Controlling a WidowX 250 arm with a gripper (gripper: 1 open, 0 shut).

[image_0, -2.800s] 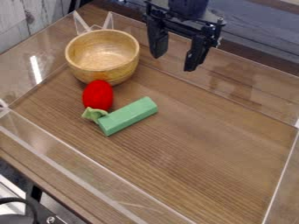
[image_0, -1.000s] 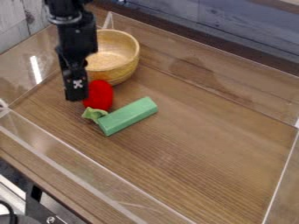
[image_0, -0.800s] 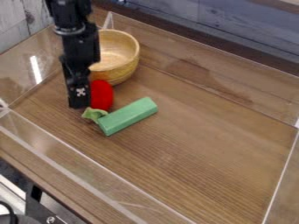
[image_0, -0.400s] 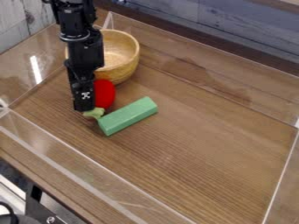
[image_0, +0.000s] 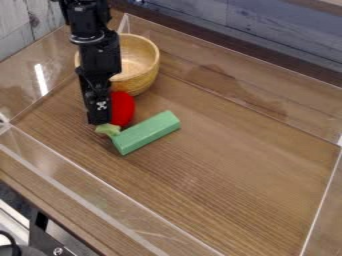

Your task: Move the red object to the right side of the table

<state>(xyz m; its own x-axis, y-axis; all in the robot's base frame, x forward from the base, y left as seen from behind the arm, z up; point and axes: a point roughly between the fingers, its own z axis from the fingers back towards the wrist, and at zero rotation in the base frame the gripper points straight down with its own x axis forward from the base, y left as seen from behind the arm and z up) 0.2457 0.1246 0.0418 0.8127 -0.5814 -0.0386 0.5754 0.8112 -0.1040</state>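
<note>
Where the brown wood-grain table (image_0: 234, 150) spreads below my camera, bounded by clear walls, I see one of each thing: one arm, one bowl, one block, one strawberry. My arm (image_0: 91, 40), black and hard-edged, reaches over the left part of the view, in front of part of the bowl. That bowl (image_0: 134, 60) is round, smooth and tan, a deep open shape with a curved rim. Next in size comes the block (image_0: 146, 133), a green rectangular bar lying flat and slanted. Smallest is the strawberry (image_0: 122, 105), rounded and bright red, with paler green leaves at its lower end, partly covered by my gripper (image_0: 107, 108). It sits left of the table's middle, between bowl and block. I have the fingers closed together at the strawberry; whether they touch it, I cannot tell.
</note>
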